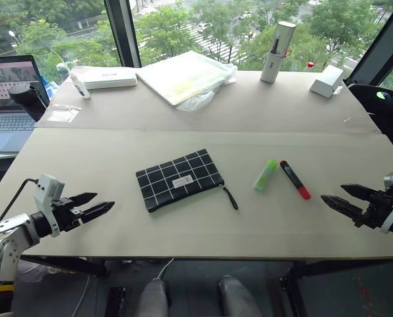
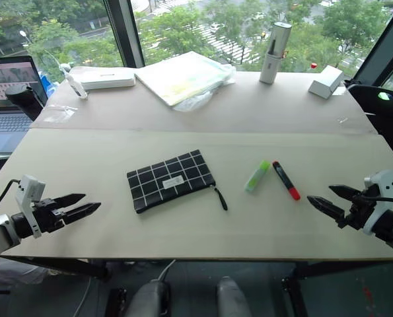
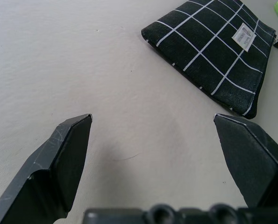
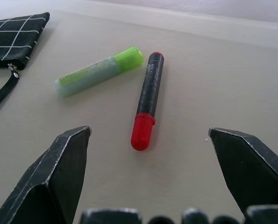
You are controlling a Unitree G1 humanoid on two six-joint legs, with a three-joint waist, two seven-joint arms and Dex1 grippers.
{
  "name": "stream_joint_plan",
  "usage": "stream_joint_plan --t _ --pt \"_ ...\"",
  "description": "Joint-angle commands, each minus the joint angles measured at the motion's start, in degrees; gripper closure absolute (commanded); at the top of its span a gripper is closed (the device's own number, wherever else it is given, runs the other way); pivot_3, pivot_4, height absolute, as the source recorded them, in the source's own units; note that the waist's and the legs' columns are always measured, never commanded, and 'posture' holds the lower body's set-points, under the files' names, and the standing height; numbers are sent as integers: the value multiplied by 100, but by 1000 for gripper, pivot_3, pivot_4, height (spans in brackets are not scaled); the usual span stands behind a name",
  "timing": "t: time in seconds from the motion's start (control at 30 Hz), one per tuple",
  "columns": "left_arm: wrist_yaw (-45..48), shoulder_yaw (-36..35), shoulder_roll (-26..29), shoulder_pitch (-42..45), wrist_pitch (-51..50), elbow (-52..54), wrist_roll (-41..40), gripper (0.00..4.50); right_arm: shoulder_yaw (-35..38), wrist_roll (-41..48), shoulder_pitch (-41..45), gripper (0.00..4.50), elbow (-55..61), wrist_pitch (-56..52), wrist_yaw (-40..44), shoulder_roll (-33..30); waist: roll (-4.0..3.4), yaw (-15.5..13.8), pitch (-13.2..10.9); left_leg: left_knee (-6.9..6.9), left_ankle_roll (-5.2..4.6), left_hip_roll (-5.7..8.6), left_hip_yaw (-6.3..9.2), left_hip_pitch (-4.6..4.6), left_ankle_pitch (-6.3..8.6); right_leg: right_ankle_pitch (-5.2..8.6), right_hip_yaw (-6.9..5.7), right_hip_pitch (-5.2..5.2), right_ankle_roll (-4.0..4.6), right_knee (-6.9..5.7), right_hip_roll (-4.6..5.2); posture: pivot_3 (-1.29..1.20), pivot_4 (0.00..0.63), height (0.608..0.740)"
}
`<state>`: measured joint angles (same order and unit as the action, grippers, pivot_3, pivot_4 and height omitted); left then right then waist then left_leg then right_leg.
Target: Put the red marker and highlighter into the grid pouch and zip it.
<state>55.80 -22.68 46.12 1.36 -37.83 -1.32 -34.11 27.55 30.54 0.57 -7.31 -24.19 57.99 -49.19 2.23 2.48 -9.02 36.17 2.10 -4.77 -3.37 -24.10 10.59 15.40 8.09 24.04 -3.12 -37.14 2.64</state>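
Note:
The grid pouch (image 1: pixel 179 179) lies flat on the table's middle, black with white lines, a white label and a strap loop (image 1: pixel 230 197) at its right corner. To its right lie the light-green highlighter (image 1: pixel 265 175) and, beside it, the red marker (image 1: pixel 294 178) with its red cap toward me. My left gripper (image 1: pixel 97 205) hovers open over the table's near left, pointing at the pouch (image 3: pixel 213 51). Over the near right my right gripper (image 1: pixel 338 197) stands open, aimed at the marker (image 4: pixel 148 105) and highlighter (image 4: pixel 99 71). Nothing is held.
At the table's far side lie a white box (image 1: pixel 107 77), a bagged flat book (image 1: pixel 186 74), a grey cylinder case (image 1: pixel 277 51) and a small white box (image 1: pixel 326 82). A laptop (image 1: pixel 8 99) sits off the left edge. The table's front edge (image 1: pixel 203 254) is close to both grippers.

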Motion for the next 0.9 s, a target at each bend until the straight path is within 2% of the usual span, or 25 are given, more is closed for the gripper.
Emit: stream_joint_plan --t 0.03,0.23,0.37,0.53,0.7,0.9 --pt "42 -61 1 29 66 51 -68 0 36 13 83 20 78 28 -30 -18 0 0 0 0 0 0 0 0 0 0 0 0 0 0 0 0 150 740" --pt "188 48 95 15 118 86 8 0 -9 -3 162 20 13 74 -99 12 0 0 0 0 0 0 1 0 0 0 -1 0 0 0 0 0 150 740" --pt "786 583 286 316 1446 -473 748 0 160 287 543 947 -11 -63 -275 109 0 -2 0 6 1 0 1 -1 -1 -1 -1 0 1 -1 -1 0 150 740" --pt "1168 968 341 737 3211 -1027 1470 0 53 502 834 2709 215 -191 -232 112 -1 -12 0 4 1 1 2 -7 -1 -1 -1 1 1 1 -1 0 150 740" --pt "1372 1376 319 1198 4410 -1399 2009 0 -199 907 1339 4398 781 -568 -266 247 -1 -14 1 7 1 0 2 -9 -1 -2 -1 3 1 -2 -1 0 150 740" --pt "1536 1978 333 1732 5537 -2039 2665 0 -1412 793 2156 4455 1489 -949 -548 841 -2 0 1 7 1 -2 6 -14 -1 -2 -1 5 0 -4 -6 0 150 740"
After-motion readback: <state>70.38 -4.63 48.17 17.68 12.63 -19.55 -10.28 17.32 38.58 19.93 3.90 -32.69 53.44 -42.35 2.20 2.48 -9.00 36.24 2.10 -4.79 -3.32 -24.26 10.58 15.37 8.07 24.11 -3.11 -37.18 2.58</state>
